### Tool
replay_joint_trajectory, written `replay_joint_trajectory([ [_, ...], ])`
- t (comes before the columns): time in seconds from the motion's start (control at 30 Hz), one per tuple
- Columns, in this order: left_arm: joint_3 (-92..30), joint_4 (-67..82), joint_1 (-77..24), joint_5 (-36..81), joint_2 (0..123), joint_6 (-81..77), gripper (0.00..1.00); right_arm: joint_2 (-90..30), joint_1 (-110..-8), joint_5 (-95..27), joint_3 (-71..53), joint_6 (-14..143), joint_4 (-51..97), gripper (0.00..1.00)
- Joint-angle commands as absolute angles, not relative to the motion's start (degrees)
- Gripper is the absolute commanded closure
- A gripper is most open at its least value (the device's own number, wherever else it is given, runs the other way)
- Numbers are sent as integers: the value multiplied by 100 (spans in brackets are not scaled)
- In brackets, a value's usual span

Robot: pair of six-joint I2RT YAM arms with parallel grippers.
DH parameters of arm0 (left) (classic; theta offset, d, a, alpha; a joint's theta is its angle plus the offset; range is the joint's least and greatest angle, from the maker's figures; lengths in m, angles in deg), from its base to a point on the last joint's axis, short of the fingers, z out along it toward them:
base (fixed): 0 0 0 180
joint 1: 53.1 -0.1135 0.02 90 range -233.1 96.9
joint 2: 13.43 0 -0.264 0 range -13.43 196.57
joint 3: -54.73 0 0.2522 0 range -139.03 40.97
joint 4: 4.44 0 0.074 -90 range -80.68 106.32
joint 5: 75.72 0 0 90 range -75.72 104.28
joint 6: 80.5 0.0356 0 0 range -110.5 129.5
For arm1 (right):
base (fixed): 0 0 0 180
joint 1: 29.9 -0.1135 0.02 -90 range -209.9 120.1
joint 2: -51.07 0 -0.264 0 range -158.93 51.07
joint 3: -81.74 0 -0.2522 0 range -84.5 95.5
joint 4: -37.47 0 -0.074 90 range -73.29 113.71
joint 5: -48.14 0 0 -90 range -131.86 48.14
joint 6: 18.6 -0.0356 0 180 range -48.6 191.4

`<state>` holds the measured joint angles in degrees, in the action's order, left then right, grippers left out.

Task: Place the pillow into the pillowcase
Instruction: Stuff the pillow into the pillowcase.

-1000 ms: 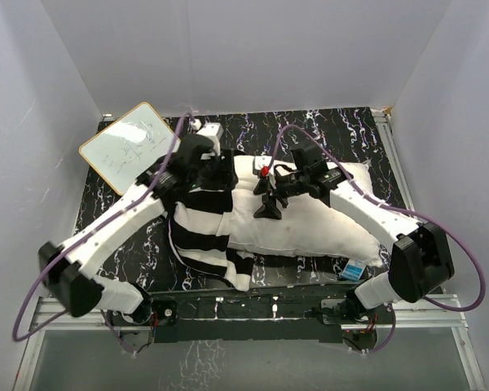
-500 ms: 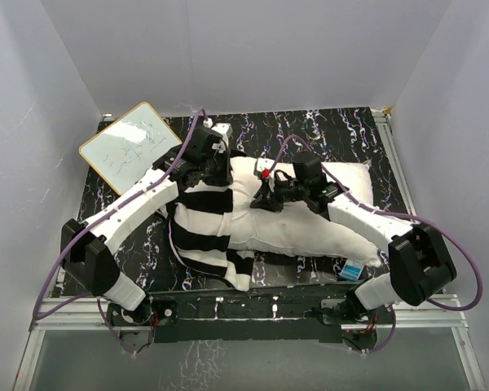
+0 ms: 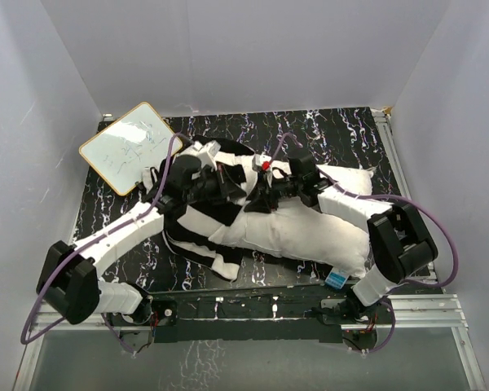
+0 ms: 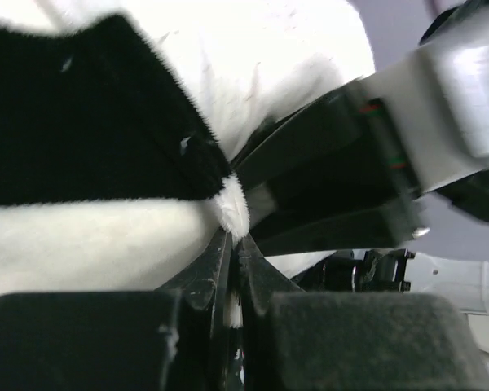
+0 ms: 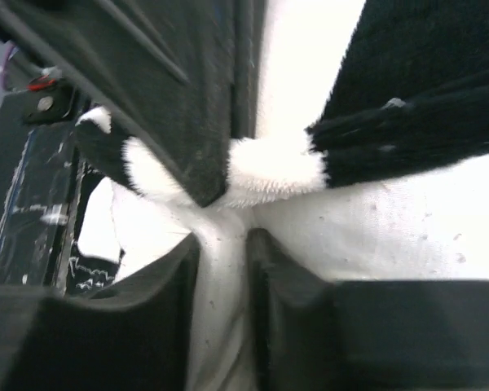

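My left gripper (image 4: 232, 240) clamps the limp pillowcase (image 4: 81, 138) by its hem; my right gripper (image 5: 222, 244) pinches soft pillow (image 5: 375, 236) cloth beside it.

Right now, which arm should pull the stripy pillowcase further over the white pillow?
The left arm, probably. The left gripper is shut on the fuzzy edge of the pillowcase, so it can tug the opening along. The right gripper pinches the pillow itself, better for holding it steady.
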<state>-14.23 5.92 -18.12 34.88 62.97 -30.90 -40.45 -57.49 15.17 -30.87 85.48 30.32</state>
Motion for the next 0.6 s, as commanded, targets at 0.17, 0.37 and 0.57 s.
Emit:
replay_joint_trajectory([
  [0.17,97,102,-1812,4207,5701,-3135,85,-3139,-5316,1834,-2277,13108,-1663,34],
  [0.37,134,640,-1811,4118,5294,-2501,95,-3029,-4836,1453,-1166,11414,-989,23],
  [0.57,426,229,-1812,4193,5015,-2418,99,-3780,-4750,712,-817,10363,457,7],
])
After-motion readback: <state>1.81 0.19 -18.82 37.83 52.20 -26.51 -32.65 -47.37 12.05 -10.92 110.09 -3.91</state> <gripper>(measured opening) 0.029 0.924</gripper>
